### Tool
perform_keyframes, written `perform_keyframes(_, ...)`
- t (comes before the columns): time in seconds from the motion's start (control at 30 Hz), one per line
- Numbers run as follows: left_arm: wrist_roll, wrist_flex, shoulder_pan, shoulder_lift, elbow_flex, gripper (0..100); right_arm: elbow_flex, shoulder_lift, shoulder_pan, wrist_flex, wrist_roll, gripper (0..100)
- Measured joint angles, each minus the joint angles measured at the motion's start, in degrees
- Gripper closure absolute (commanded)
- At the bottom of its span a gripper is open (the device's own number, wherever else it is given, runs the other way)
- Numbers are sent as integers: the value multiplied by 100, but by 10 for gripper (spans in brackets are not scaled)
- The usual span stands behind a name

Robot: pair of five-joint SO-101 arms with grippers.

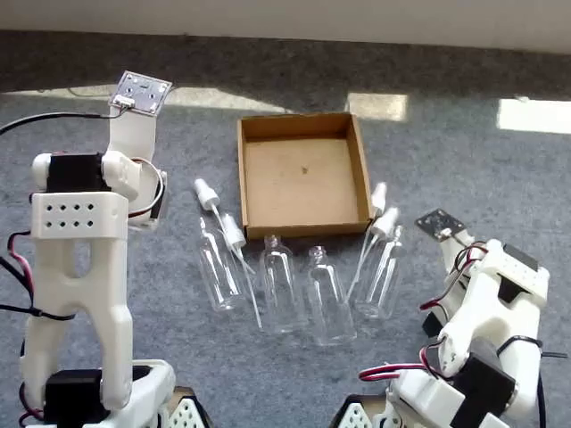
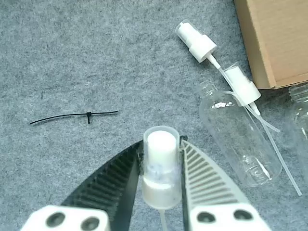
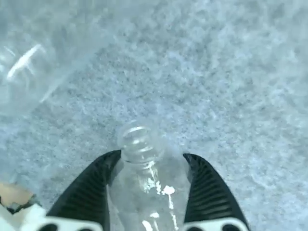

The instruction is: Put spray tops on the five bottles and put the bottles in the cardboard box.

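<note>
High view: a shallow brown cardboard box lies open at the middle of the grey carpeted surface, with a broad stretch of carpet on its far side and at either flank. Four clear plastic bottles lie in a row just in front of its near wall, necks toward the box; two white spray tops lie near the box's left front corner and two more at its right front corner, their thin dip tubes trailing along the outer bottles. The white left arm stands tall at the left edge; the white right arm sits low at the right, near the rightmost bottle.

Left wrist view: the left gripper is closed on a white spray top with a clear cap; its black ribbed fingers press it from both sides. A thin black cable tie lies apart on the carpet; two loose tops, one bottle and the box's corner lie well apart from the gripper.

Right wrist view: the right gripper is closing on an uncapped clear bottle, jaws only slightly open; the open threaded neck juts past the fingertips. Another bottle lies near; carpet stretches beyond.
</note>
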Motion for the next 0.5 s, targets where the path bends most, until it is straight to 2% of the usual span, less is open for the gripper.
perform_keyframes(0.13, 0, 0, 0, 0, 0, 950, -431, -220, 0, 123, -826, 994)
perform_keyframes(0.27, 114, 0, 26, -70, -387, 950, -1213, -712, -352, 580, -1749, 994)
perform_keyframes(0.37, 404, 0, 290, -431, -818, 950, -1776, -1222, -888, 774, -2664, 994)
perform_keyframes(0.5, 721, 0, 1081, -993, -1213, 950, -2163, -1925, -1881, 554, -3798, 994)
